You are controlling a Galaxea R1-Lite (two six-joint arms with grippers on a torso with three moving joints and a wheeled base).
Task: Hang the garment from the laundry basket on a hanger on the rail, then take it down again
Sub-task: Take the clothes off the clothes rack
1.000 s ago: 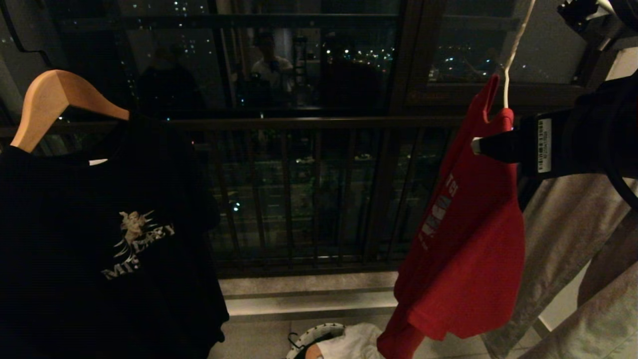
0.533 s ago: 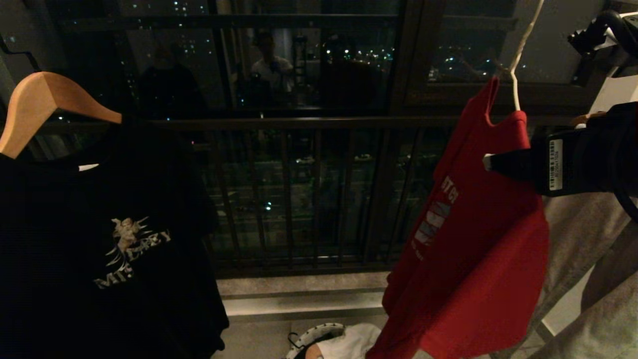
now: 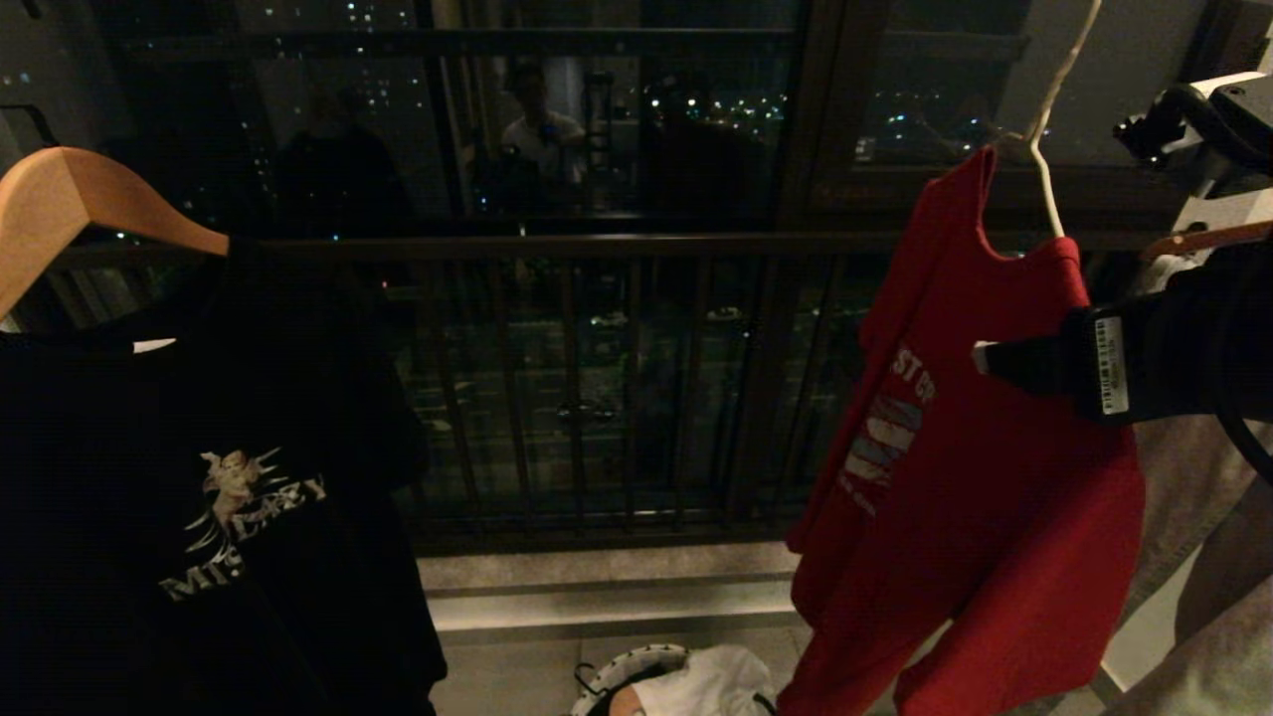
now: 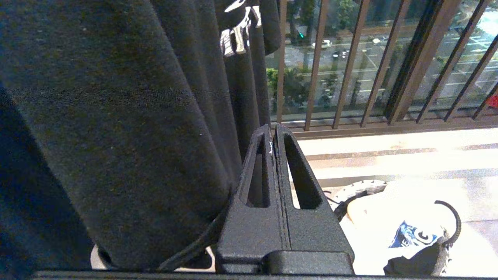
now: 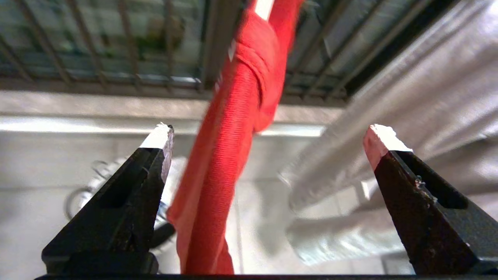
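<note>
Hanging right in front of the right hand [image 5: 268,136] is the red T-shirt [image 3: 980,477], draped on the thin white wire hanger [image 3: 1044,169]; the hand's fingers are spread wide with nothing in them, the shirt's edge dangling between the tips. Left hand [image 4: 272,136] is pinched shut and empty, parked low beside the black T-shirt [image 3: 209,497]. That red cotton looks light and floppy, so I'd guess it swings and bunches easily; best grab is probably the shoulder seam near the hanger wire. Further down sits the laundry basket [image 3: 636,661] on the floor, balcony railing [image 3: 597,398] beyond.
</note>
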